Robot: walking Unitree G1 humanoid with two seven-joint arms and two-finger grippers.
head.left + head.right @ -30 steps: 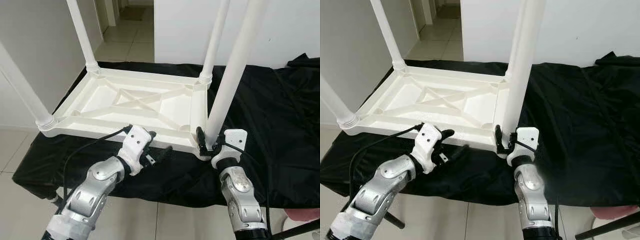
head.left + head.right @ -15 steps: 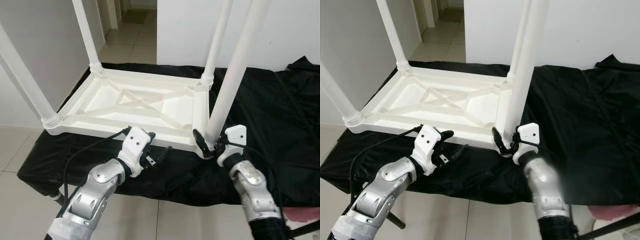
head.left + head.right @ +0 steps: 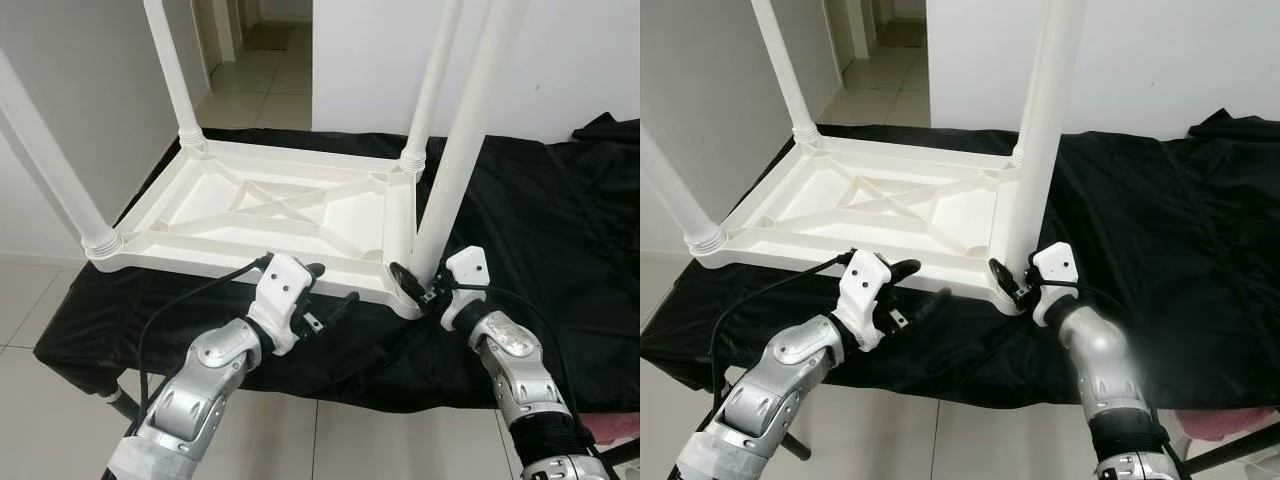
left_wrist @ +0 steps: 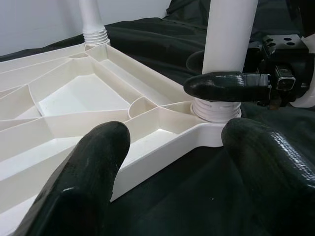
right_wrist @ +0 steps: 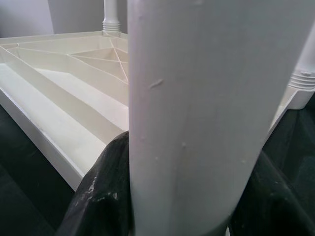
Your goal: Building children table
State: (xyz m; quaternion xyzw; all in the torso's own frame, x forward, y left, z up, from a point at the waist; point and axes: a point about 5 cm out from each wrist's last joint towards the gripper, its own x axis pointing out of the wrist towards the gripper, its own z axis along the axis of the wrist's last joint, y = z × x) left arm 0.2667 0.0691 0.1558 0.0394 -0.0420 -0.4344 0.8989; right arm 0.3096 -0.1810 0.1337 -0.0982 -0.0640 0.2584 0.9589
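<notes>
Right hand (image 3: 412,285) clamps the near-right leg (image 3: 455,180) at its socket; left hand (image 3: 335,300) hovers open. A tilted leg could cross-thread or slip.

A black cloth (image 3: 540,230) covers the surface, rumpled and bunched toward the robot's right and hanging over the near edge. The white children's table (image 3: 270,215) lies upside down directly on it, legs pointing up, above a pale tiled floor (image 3: 40,300).
</notes>
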